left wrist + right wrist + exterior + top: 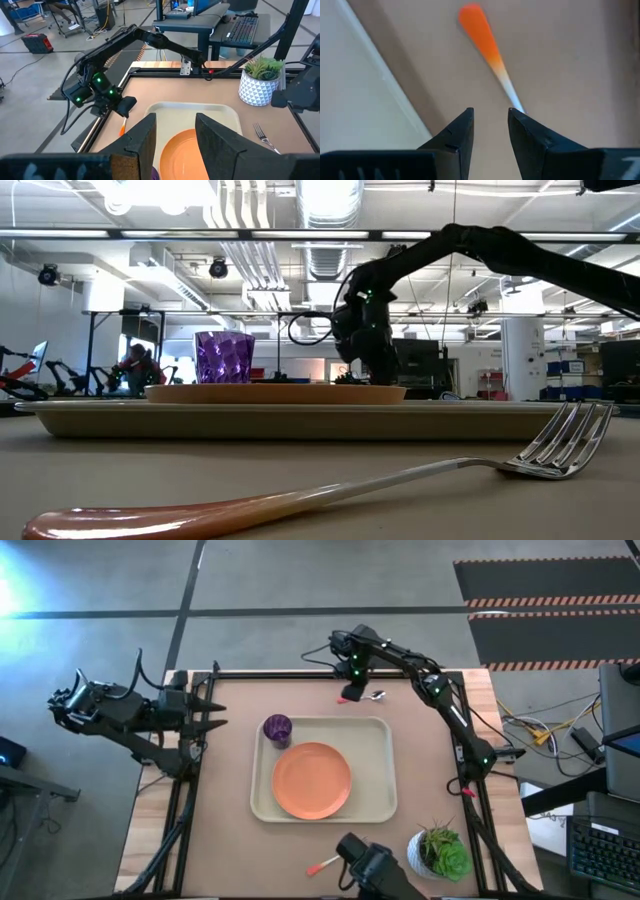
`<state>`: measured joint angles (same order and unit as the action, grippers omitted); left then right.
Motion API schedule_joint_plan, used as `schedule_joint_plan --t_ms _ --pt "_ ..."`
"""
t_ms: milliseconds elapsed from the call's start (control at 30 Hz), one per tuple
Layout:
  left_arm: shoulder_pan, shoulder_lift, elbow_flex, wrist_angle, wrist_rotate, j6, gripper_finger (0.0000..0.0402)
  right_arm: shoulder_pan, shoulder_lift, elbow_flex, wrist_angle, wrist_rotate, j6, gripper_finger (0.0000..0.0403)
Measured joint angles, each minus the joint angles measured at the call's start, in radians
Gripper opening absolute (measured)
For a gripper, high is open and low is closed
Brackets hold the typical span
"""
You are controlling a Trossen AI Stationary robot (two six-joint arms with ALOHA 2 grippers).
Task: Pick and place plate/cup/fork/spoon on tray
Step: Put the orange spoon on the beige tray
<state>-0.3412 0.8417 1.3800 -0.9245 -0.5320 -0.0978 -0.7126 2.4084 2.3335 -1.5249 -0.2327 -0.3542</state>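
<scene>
Nearby, the potted plant (440,850) stands beside the tray (385,802)

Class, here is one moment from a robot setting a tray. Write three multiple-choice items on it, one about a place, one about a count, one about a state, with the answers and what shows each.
1. Where is the fork?
A. On the tray
B. On the table by its near edge, off the tray
C. In the cup

2. How many task items lie on the tray?
A. One
B. Two
C. Four

3. How are the right gripper's fingers?
A. Open above the spoon
B. Shut on the plate
C. Shut on the fork

Answers:
1 B: the fork lies on the bare table outside the tray.
2 B: only the plate and the cup are on it.
3 A: the right gripper shows a gap between its fingers over the spoon, which lies beyond the tray's far rim. The left gripper waits at the table's left edge, open.
</scene>
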Motion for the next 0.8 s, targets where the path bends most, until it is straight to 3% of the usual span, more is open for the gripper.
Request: schedule_joint_plan --t_ms 800 --pt "0.001 0.002 0.0 -0.001 0.0 0.0 0.012 -0.015 -0.005 -0.142 0.071 0.012 0.0 0.0109"
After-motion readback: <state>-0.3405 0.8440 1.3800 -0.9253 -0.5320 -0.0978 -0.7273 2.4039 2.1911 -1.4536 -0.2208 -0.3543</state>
